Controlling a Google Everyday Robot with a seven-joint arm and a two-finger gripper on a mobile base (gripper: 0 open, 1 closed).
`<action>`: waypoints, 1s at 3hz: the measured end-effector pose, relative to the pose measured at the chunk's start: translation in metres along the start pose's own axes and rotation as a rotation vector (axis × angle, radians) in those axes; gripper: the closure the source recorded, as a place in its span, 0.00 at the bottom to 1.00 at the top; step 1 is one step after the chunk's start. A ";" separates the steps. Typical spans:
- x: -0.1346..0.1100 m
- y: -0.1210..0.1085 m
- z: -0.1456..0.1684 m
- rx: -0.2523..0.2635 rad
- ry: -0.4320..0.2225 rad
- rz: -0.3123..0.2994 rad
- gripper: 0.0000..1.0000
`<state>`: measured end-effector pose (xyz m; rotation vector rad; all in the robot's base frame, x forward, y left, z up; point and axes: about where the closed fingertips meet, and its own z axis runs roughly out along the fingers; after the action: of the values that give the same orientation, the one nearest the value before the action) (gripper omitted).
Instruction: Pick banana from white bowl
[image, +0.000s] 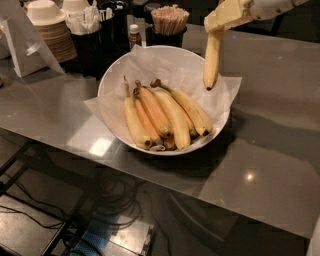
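Yellow banana (212, 57) hangs vertical, dark tip down, in the air over the right side of the white bowl (107, 80). Its top end is clamped in the gripper (225, 17) at upper right. Other bananas (165, 115) lie in the bowl on crinkled paper (227, 92). Grey table (270, 165), stacked paper bowls (47, 25) behind

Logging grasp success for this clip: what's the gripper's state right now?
Gripper: closed on the banana, at the upper right of the view, with the banana hanging clear above the white bowl.
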<state>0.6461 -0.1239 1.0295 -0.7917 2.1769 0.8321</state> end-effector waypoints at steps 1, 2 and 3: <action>0.001 0.016 -0.015 0.005 0.022 -0.046 1.00; 0.009 0.076 -0.054 -0.072 0.027 -0.207 1.00; 0.019 0.124 -0.102 -0.114 -0.010 -0.352 1.00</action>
<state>0.5094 -0.1282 1.1146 -1.1833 1.9156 0.7788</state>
